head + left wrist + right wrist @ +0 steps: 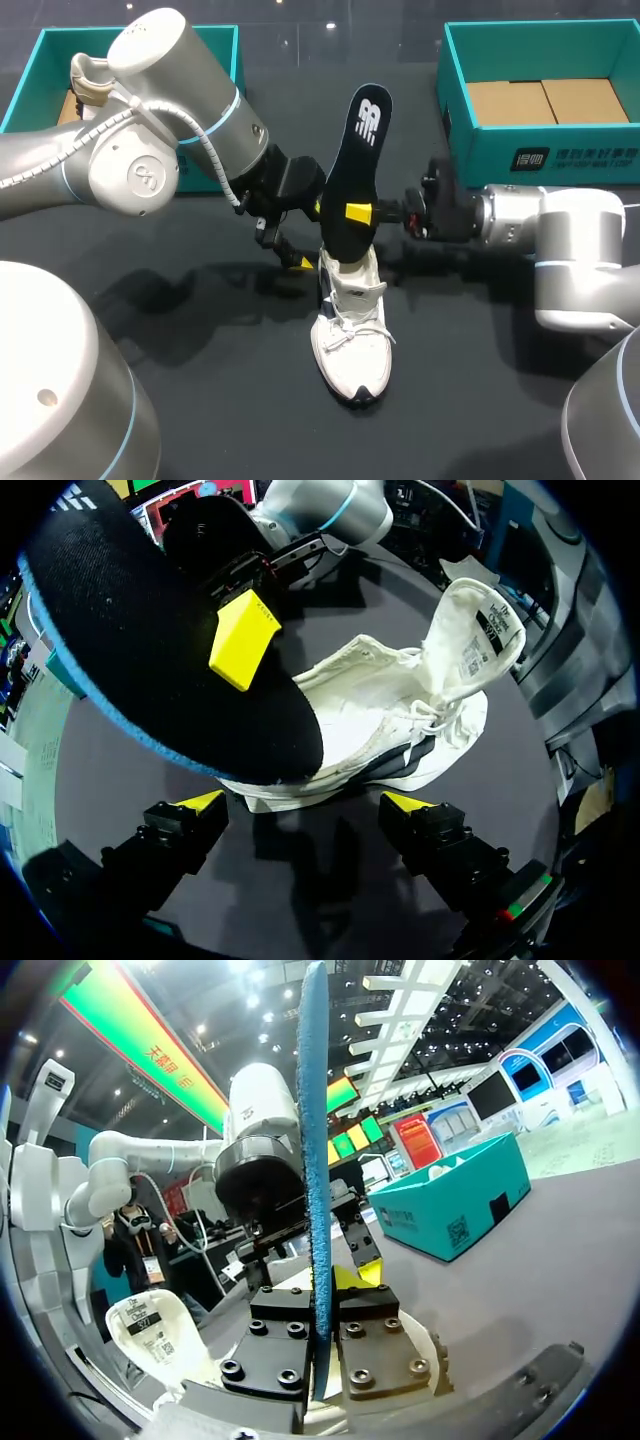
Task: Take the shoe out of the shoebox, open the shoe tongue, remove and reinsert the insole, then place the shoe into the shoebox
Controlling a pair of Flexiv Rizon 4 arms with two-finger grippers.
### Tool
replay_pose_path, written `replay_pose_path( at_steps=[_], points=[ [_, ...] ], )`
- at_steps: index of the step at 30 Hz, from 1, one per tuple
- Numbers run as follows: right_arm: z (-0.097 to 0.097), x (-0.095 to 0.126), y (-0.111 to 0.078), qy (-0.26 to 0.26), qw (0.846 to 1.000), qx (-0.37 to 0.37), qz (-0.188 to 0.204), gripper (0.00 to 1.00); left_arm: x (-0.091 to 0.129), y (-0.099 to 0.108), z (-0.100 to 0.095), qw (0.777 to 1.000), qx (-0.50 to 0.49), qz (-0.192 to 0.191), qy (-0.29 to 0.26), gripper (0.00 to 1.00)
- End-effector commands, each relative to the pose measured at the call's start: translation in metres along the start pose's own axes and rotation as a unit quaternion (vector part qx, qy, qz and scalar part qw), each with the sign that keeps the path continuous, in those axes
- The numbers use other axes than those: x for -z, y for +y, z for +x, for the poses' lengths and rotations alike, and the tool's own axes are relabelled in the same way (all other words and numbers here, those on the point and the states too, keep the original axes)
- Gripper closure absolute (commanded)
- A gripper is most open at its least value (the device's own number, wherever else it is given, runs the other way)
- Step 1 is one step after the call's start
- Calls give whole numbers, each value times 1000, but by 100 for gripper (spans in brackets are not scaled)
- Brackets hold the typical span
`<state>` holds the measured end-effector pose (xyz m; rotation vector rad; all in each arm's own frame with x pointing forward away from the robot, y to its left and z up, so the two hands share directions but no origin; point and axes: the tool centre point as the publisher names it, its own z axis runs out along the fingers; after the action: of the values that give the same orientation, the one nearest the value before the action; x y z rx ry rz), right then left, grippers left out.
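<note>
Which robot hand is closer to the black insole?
Right. The right gripper is shut on the insole; the left gripper is open beside the shoe, holding nothing.

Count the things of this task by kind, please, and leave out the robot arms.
Teal shoebox: 2
White shoe: 2
Black insole: 1
Total: 5
</note>
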<state>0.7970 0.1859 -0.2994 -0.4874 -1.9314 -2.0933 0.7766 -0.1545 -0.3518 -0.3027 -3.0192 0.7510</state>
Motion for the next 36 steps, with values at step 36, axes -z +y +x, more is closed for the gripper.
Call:
replay_pose_path(
  at_steps=[36],
  points=[
    [24,1,-61,3,996,-83,36,100,0,0,0,1000,0,-1,0,0]
  ],
)
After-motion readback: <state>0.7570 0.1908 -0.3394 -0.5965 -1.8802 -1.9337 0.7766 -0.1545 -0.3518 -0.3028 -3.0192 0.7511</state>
